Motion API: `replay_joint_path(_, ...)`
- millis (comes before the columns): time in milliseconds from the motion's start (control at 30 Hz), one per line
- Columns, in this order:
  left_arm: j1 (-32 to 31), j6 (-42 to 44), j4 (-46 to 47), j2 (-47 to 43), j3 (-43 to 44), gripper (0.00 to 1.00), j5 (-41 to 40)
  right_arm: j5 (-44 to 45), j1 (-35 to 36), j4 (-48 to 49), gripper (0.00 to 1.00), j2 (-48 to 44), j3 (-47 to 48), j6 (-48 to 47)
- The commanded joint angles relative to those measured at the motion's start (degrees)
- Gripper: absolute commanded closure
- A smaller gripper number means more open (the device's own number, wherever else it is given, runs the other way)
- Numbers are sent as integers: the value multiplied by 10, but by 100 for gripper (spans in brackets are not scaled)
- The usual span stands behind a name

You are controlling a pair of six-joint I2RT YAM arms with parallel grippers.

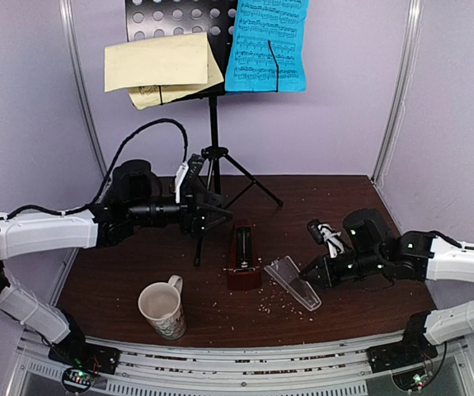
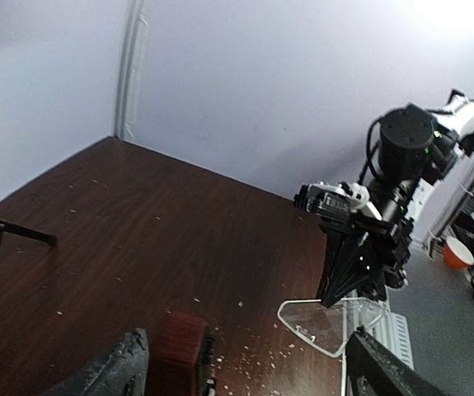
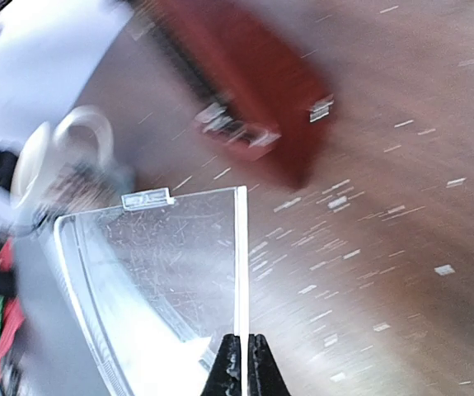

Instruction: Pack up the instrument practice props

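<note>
The black perforated music stand (image 1: 213, 124) stands at the back of the table with pale yellow sheets (image 1: 158, 66) and a blue sheet (image 1: 267, 45) on its desk. The dark red-brown metronome (image 1: 243, 260) stands mid-table; it also shows in the left wrist view (image 2: 179, 351) and the right wrist view (image 3: 245, 91). Its clear cover (image 1: 293, 282) lies just to its right, off the metronome. My right gripper (image 3: 241, 363) is shut on the cover's edge (image 3: 171, 264). My left gripper (image 1: 220, 216) is open and empty, just behind and left of the metronome.
A cream patterned mug (image 1: 164, 309) stands front left of the metronome and also shows in the right wrist view (image 3: 55, 157). The stand's tripod legs (image 1: 253, 186) spread over the back of the table. Pale crumbs litter the dark wood. Purple walls close in three sides.
</note>
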Motion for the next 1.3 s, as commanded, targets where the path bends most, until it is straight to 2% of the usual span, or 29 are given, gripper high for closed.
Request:
replay_joint_path(0, -40, 58, -85, 37, 55, 16, 106, -175, 1, -38, 100, -6, -2, -24)
replay_joint_path(100, -70, 96, -169, 66, 90, 23, 122, -236, 0, -13, 100, 5, -4, -15)
replay_joint_path(167, -77, 105, -190, 77, 98, 30, 145, -258, 0, -12, 100, 19, 6, -21)
replay_joint_path(300, -88, 119, -228, 99, 111, 39, 177, -256, 0, -26, 100, 43, 24, -48)
replay_joint_path(400, -101, 136, -264, 116, 122, 39, 215, -261, 0, -27, 100, 60, 31, -59)
replay_joint_path(467, -106, 137, -269, 123, 123, 36, 241, -265, 0, -29, 100, 69, 35, -65)
replay_joint_path(600, -122, 153, -299, 142, 136, 33, 249, -271, 0, -31, 100, 83, 47, -73)
replay_joint_path(733, -132, 164, -315, 160, 148, 49, 265, -273, 0, -29, 100, 96, 54, -78)
replay_joint_path(1033, -143, 168, -318, 176, 153, 70, 275, -261, 0, -17, 100, 104, 53, -75)
replay_joint_path(1100, -144, 170, -320, 179, 153, 68, 274, -259, -1, -14, 100, 104, 53, -75)
replay_joint_path(1267, -147, 173, -328, 183, 157, 55, 273, -253, -1, -16, 100, 106, 55, -75)
